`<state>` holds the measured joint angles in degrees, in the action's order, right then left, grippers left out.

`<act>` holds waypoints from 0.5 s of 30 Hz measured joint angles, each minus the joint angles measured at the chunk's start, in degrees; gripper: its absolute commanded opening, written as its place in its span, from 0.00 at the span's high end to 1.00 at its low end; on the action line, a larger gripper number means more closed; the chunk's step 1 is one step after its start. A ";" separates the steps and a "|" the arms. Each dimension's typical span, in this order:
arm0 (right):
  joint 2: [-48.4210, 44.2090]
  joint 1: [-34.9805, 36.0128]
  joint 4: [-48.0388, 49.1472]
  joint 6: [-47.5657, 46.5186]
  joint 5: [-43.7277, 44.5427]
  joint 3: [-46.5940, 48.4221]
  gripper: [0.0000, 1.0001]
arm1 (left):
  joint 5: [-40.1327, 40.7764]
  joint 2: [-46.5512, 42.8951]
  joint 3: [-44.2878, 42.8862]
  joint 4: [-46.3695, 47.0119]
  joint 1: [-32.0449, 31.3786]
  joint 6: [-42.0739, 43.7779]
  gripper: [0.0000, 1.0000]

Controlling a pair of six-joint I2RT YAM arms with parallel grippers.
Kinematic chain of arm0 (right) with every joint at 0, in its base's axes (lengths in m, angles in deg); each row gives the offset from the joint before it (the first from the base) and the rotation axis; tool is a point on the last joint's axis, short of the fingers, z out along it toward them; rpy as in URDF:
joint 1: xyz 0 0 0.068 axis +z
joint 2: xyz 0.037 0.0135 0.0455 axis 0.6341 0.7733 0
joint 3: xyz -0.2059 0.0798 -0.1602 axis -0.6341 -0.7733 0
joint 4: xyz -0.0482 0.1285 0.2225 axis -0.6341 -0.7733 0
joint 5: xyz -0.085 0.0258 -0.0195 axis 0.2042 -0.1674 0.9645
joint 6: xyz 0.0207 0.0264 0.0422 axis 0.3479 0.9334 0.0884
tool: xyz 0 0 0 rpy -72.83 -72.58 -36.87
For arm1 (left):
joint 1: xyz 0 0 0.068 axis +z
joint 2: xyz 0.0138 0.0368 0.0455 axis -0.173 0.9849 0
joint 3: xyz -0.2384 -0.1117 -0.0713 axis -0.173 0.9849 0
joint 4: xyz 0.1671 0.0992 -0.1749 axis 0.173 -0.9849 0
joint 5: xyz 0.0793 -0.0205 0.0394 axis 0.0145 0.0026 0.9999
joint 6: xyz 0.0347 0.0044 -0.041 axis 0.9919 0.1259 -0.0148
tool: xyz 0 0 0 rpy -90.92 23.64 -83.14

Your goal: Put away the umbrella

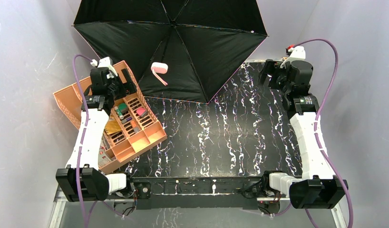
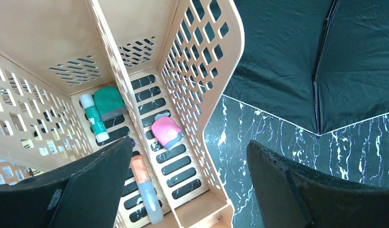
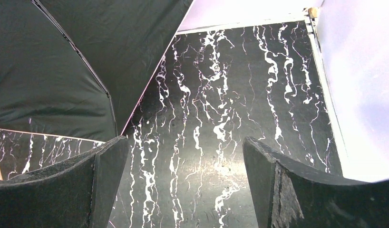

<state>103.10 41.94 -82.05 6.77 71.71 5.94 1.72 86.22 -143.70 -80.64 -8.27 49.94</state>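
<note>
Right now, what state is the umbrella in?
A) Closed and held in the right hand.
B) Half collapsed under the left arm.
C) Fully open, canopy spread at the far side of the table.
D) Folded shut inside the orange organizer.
C: the umbrella is spread wide, black canopy taut on its ribs, at the far side of the table, its pink handle free; the left hand and right hand are open and empty.
</note>
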 measured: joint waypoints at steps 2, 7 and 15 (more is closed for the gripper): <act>-0.33 0.00 0.94 0.02 -0.13 -0.79 0.01 | 0.00 0.20 -0.15 -0.07 0.00 -0.04 0.10; -0.76 -0.02 1.79 0.20 -0.85 -1.88 0.02 | 0.00 0.66 -0.42 0.00 0.02 -0.09 0.09; -0.76 -0.02 3.69 3.74 -6.91 -2.05 0.02 | -0.02 1.14 -0.42 0.02 0.02 -0.11 0.09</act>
<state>102.34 41.92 -78.35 10.51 64.80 3.88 1.70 87.36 -144.11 -80.62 -8.25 49.83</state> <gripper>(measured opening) 0.984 0.905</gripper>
